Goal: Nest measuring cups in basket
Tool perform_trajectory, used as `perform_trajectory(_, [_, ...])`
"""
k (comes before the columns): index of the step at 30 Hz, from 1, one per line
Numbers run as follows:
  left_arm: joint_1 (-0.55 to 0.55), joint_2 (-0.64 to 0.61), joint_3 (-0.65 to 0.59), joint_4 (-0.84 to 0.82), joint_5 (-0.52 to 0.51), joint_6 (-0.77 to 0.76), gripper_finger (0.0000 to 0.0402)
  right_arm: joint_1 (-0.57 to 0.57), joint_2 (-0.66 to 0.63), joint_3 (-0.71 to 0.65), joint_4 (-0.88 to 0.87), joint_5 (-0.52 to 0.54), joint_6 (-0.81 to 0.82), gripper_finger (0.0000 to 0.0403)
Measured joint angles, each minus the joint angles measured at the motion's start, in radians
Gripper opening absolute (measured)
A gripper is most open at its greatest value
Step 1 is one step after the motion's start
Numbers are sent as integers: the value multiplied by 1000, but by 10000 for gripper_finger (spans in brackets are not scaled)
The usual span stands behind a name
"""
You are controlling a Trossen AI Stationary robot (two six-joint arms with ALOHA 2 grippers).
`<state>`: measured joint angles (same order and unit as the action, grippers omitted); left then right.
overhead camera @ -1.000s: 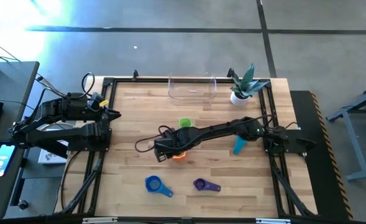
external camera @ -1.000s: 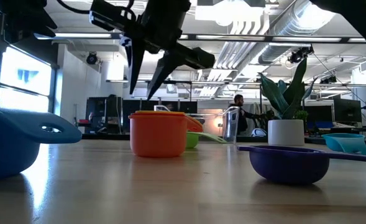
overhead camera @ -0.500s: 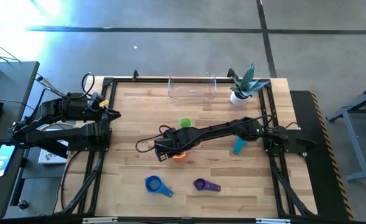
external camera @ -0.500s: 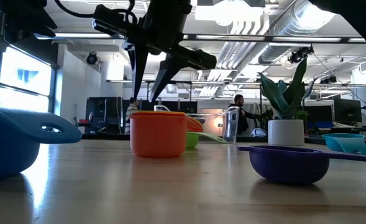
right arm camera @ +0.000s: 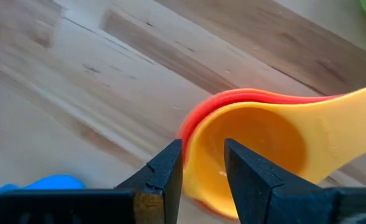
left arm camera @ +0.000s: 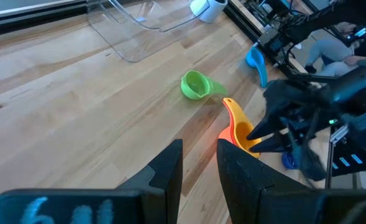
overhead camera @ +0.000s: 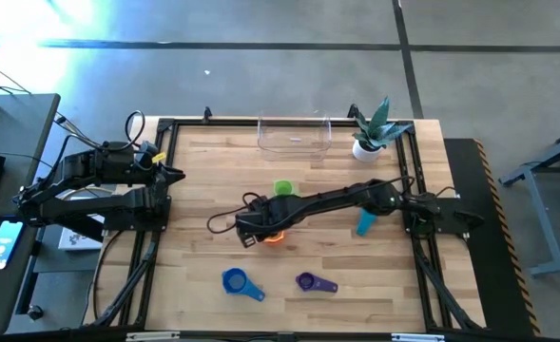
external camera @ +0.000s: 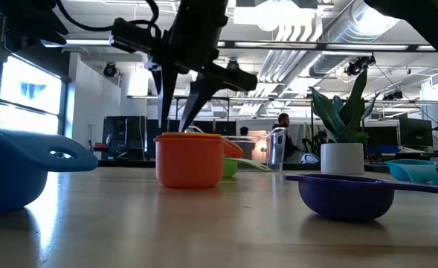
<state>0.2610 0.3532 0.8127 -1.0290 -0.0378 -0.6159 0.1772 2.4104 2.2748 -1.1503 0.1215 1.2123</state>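
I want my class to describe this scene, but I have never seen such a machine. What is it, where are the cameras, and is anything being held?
Two dark robot arms work at a wooden table. One camera looks down from above, one sits at table height, and one rides on each wrist.

The left pincer waits, open, at the table's left edge. The right pincer, open and holding nothing, hangs just over a yellow cup nested in an orange cup.

Also on the table lie a green cup, a blue cup, a purple cup and a light blue cup. The clear basket and a potted plant stand at the far edge.
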Motion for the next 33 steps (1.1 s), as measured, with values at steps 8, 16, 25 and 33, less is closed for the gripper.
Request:
perform_trajectory(8, [0, 0, 0, 0, 0, 0, 90, 0, 21, 0, 10, -14, 1, 110])
perform_trajectory(16, [0, 0, 0, 0, 0, 0, 90, 0, 33, 1, 17, -25, -5, 110])
perform_trajectory(25, [0, 0, 0, 0, 0, 0, 90, 0, 34, 1, 15, -40, -5, 68])
perform_trajectory(33, [0, 0, 0, 0, 0, 0, 90, 0, 34, 1, 15, -40, -9, 15])
